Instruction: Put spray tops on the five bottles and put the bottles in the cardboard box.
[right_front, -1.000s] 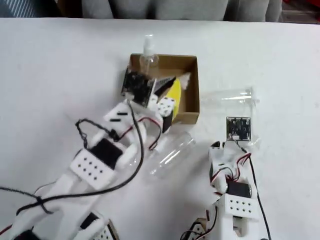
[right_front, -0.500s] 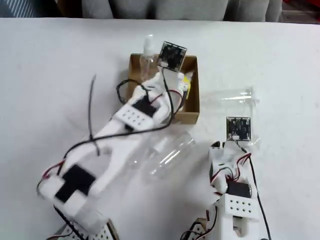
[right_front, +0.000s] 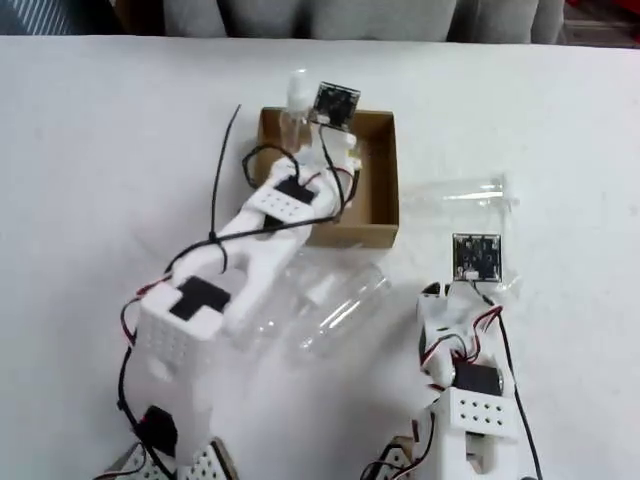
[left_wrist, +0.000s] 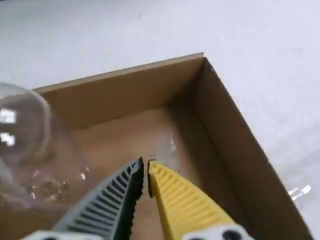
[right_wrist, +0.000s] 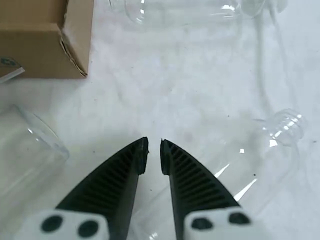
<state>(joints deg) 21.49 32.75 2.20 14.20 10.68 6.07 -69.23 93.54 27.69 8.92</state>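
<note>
right now my left gripper (left_wrist: 145, 172) is clenched on nothing, its grey and yellow fingers pressed tip to tip. it hangs inside the cardboard box (left_wrist: 125, 85), just above the bare floor. beside it, toward one corner of the box, stands the capped bottle (left_wrist: 25, 145), clear, close to the grey finger but not touching it. from the high view that bottle (right_front: 297, 105) sits upright in the far left corner of the box (right_front: 385, 180) with its white spray top on.

a second ago the left arm (right_front: 270, 215) was bent low over the near side of the box. half a second ago it had swung farther in. now it is stretched further still, its wrist at the far rim next to the bottle.

my right gripper (right_wrist: 150, 150) has not moved. its black fingers are drawn together with only a thin slit between them, gripping nothing, low over the white table (right_front: 120, 130). an uncapped bottle (right_wrist: 280, 132) lies just beyond it to one side. a second bottle (right_front: 345, 300) lies on its side between the two arms, just in front of the box, and a third bottle (right_front: 470, 195) lies to the right of the box. all three are where they were.
</note>
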